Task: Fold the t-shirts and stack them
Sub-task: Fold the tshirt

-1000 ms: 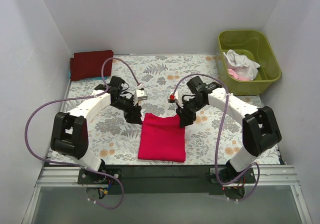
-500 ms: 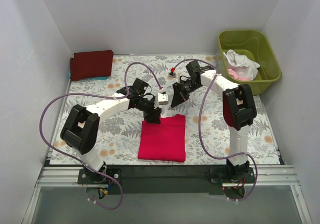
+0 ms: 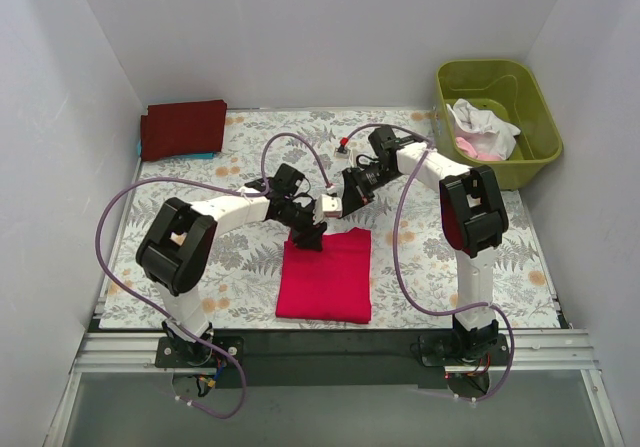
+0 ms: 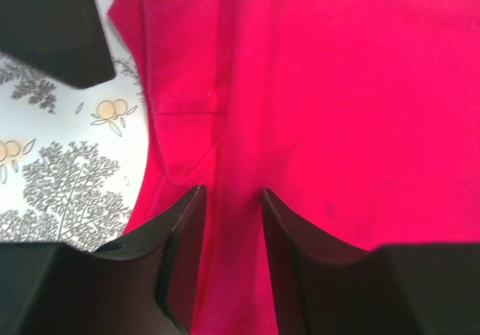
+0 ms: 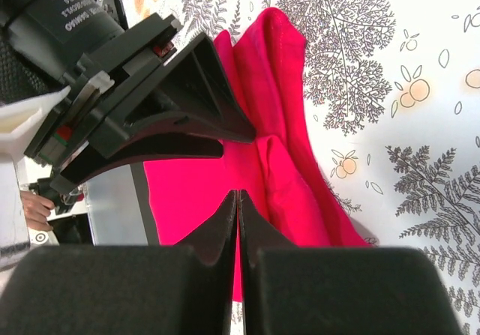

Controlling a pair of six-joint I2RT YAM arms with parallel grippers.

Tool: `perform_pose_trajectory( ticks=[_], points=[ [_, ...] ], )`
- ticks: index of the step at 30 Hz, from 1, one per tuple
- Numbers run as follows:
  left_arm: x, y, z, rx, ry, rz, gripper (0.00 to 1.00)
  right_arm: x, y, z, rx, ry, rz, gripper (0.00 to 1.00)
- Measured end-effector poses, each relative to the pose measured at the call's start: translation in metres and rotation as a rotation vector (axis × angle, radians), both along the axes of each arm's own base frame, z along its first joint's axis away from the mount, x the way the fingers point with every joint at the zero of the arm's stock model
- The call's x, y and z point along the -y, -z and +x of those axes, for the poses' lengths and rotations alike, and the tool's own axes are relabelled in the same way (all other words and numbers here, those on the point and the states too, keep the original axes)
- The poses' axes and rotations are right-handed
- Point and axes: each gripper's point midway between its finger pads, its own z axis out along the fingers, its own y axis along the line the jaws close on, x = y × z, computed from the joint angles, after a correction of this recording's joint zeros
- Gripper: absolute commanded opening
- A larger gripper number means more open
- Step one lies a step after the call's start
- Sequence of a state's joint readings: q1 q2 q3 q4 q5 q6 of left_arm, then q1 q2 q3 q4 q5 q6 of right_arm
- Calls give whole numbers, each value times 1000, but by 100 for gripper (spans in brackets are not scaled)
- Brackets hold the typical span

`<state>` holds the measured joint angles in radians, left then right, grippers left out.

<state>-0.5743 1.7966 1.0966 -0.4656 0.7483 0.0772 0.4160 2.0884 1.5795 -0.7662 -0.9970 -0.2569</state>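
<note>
At far right, green tub (image 3: 490,65), white shirt (image 3: 481,119), pink shirt (image 3: 478,150) inside

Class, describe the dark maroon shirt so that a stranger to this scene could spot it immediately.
Start at the floral table cloth and go to its far left corner. The maroon shirt lies folded there, much darker than the crimson shirt in the middle.

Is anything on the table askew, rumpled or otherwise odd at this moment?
Yes. The crimson t-shirt is folded, but its far edge is untidy: the layers there bunch into a ridge and do not line up at the corner. The left gripper hangs over that corner, jaws apart. Nothing looks spilled or damaged.
</note>
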Motion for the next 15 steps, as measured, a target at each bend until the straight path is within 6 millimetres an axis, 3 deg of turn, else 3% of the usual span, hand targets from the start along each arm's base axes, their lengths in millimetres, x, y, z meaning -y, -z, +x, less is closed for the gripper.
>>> perform_pose_trajectory(
  ticks=[8,12,15],
  points=[
    [6,2,-9,1,31,2,31,-7,9,-8,-39,-13,-3,5],
    [7,3,-11,-2,37,4,13,-13,18,-14,-58,-32,-2,4],
    [8,3,-12,-3,40,5,5,-19,26,-18,-75,-46,-6,4]
  ],
)
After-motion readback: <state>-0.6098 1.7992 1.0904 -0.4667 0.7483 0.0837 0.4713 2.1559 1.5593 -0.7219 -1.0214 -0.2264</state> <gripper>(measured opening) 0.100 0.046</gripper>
